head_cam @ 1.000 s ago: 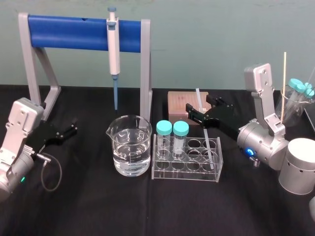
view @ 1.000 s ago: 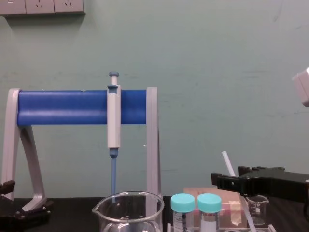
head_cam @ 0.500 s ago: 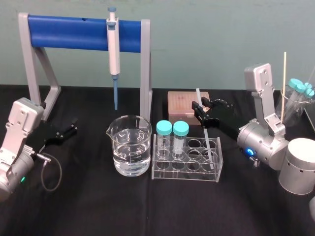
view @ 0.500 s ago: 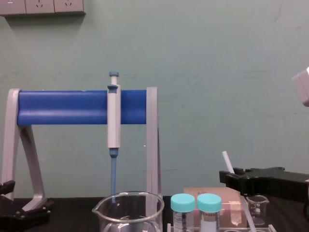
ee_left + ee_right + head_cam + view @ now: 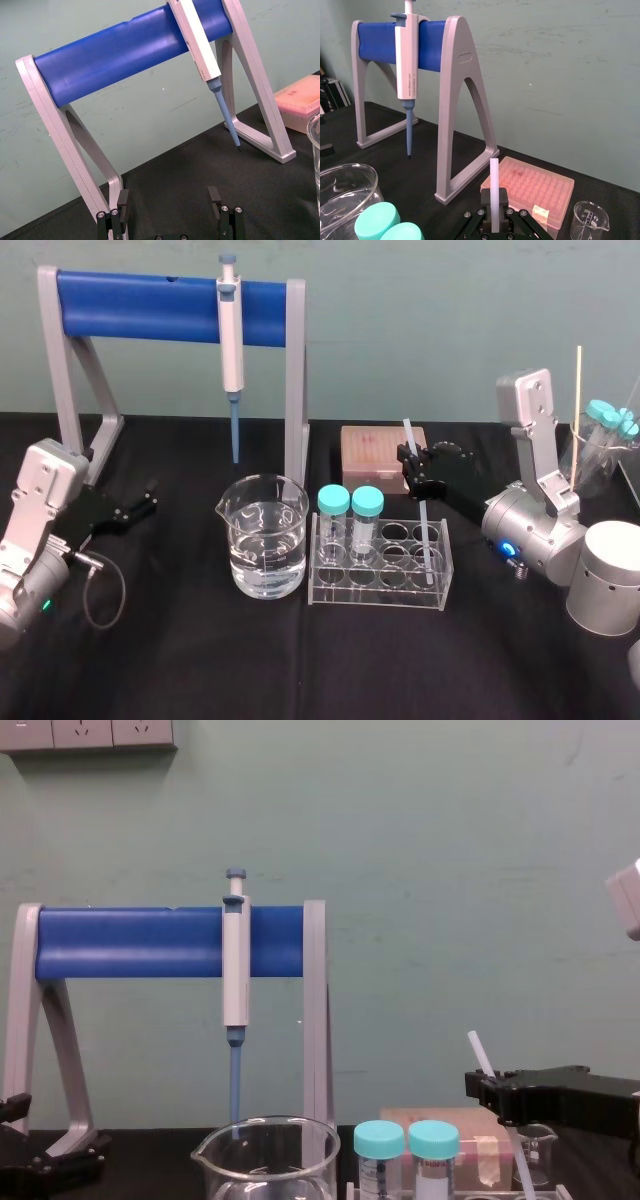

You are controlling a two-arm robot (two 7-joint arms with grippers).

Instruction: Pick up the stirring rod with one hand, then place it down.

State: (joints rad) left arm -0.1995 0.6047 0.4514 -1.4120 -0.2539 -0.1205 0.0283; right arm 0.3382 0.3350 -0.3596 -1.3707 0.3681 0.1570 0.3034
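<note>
The stirring rod (image 5: 425,528), a thin whitish stick, stands tilted with its lower end in the clear tube rack (image 5: 380,587). My right gripper (image 5: 412,472) is shut on its upper part; in the right wrist view the rod (image 5: 494,185) is pinched between the black jaws of the right gripper (image 5: 494,220). The chest view shows the rod's top (image 5: 479,1053) sticking up above the right gripper (image 5: 490,1088). At the left of the table my left gripper (image 5: 138,508) rests open, holding nothing, its fingers (image 5: 216,200) well apart.
A water-filled beaker (image 5: 263,540) sits left of the rack. Two teal-capped vials (image 5: 350,503) stand in the rack. Behind the gripper is a pink tip box (image 5: 372,448). A grey pipette (image 5: 230,330) hangs on the blue stand (image 5: 140,305). A glass of tubes (image 5: 605,440) is far right.
My right gripper's jaws have closed from wide apart onto the rod. The rod's top has shifted slightly to the right. The left arm has stayed still.
</note>
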